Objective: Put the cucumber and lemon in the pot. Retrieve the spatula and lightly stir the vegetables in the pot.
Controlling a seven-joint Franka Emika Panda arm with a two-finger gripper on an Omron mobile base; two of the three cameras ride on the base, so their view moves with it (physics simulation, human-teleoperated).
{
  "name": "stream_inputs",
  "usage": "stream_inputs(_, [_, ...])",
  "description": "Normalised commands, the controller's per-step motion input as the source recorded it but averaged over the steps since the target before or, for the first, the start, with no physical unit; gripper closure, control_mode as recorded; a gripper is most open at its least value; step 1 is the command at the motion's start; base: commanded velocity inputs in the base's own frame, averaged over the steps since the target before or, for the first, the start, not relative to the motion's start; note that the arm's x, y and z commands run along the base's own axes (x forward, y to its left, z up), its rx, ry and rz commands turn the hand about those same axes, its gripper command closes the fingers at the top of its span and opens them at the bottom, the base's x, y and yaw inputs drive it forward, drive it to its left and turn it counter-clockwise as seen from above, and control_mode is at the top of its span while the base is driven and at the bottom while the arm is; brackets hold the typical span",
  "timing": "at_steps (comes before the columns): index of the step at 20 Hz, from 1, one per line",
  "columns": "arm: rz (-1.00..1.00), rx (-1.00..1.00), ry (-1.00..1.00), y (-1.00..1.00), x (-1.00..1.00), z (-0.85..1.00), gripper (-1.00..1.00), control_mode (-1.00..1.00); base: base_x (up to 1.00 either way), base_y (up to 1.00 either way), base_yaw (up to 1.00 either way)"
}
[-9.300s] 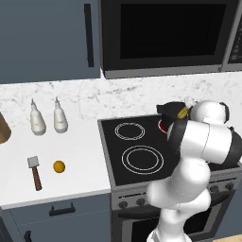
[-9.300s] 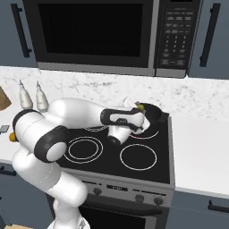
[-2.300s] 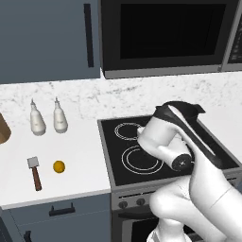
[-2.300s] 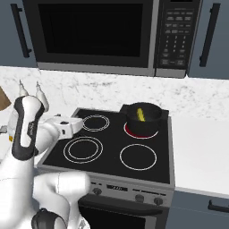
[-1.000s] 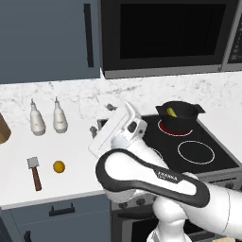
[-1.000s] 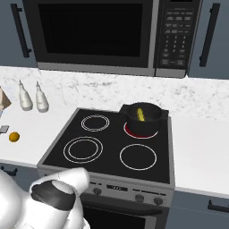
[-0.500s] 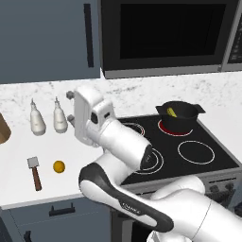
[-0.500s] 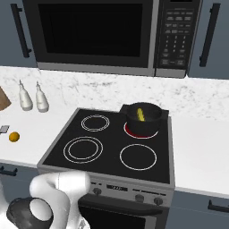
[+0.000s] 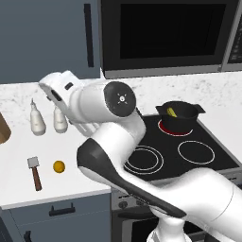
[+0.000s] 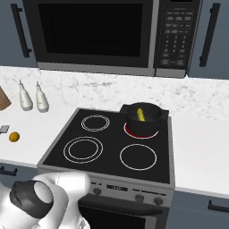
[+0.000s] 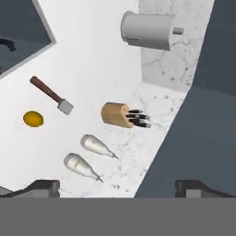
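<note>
The black pot (image 9: 178,115) (image 10: 142,118) stands on the stove's back right burner with the yellow-green cucumber (image 9: 172,112) (image 10: 140,114) inside it. On the white counter left of the stove lies the orange-yellow lemon (image 9: 58,166) (image 10: 14,137) (image 11: 33,119). Just beside it is the spatula (image 9: 34,171) (image 11: 50,95), wooden handle and grey square head. My gripper (image 11: 117,188) is open and empty, high over that counter and looking down on lemon and spatula from well above. My arm (image 9: 108,101) reaches left over the counter.
Two white bottles (image 9: 38,122) (image 11: 94,145) stand at the back of the counter near the wall. A wooden knife block (image 11: 117,114) and a grey cylinder (image 11: 147,30) sit further along. The stove (image 10: 107,143) has three free burners; a microwave (image 10: 94,33) hangs above it.
My arm has swung left from over the stove to above the counter by the bottles. The jaws stay wide open. The cucumber has gone down into the pot; pot, lemon and spatula have not moved.
</note>
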Motion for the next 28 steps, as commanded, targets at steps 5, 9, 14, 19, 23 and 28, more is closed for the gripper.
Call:
stream_inputs(5, [-0.17,-0.52,0.63,-0.01,0.3,-0.93,-1.0,-1.0,0.0,0.0,0.0])
stream_inputs(9, [-0.14,-0.18,0.52,0.0,0.07,-1.0,-1.0,-1.0,0.0,0.0,0.0])
stream_inputs(14, [-0.26,0.0,0.26,0.0,0.0,-0.93,-1.0,-1.0,0.0,0.0,0.0])
stream_inputs(19, [-0.66,0.0,0.01,0.0,0.0,-0.79,-1.0,-1.0,0.0,0.0,0.0])
stream_inputs(23, [-0.85,0.04,0.0,0.0,0.0,-0.59,-1.0,-1.0,0.0,0.0,0.0])
stream_inputs(28, [-0.79,0.19,0.07,0.0,0.0,-0.34,-1.0,-1.0,0.0,0.0,0.0])
